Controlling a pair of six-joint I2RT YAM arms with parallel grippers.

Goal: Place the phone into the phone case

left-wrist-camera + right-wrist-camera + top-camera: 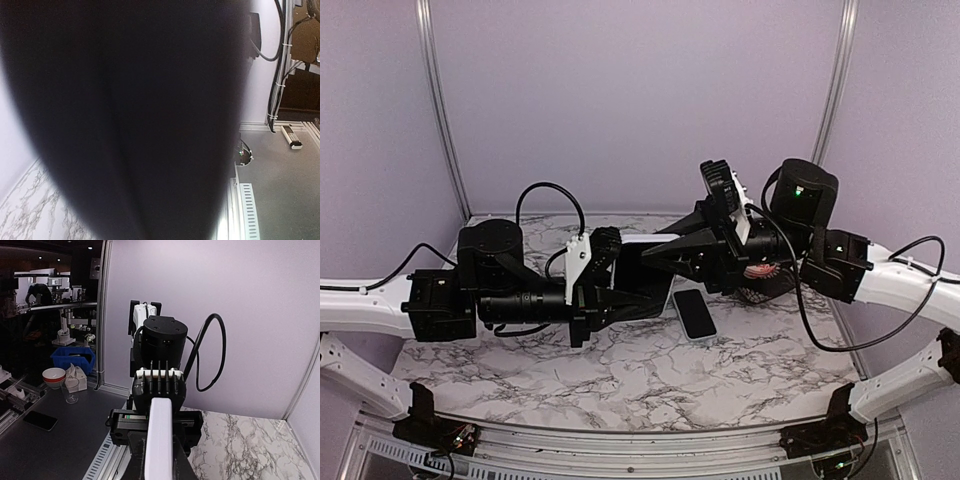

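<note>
The phone (695,313) lies flat on the marble table, dark screen up with a light rim, just right of the grippers. The phone case (648,262), black with a white edge, is held off the table between both arms. My right gripper (658,258) is shut on its upper part. In the right wrist view the case's white edge (160,440) runs straight out between my fingers (131,455). My left gripper (638,300) is closed on the case's lower part from the left. The left wrist view is almost filled by a dark blurred surface (130,120), and the fingers are hidden there.
The marble table (620,380) has purple walls behind and at the sides. A reddish round object (760,270) sits under the right arm at the back right. Black cables loop over both arms. Outside the cell are a metal bench (280,185) and shelves.
</note>
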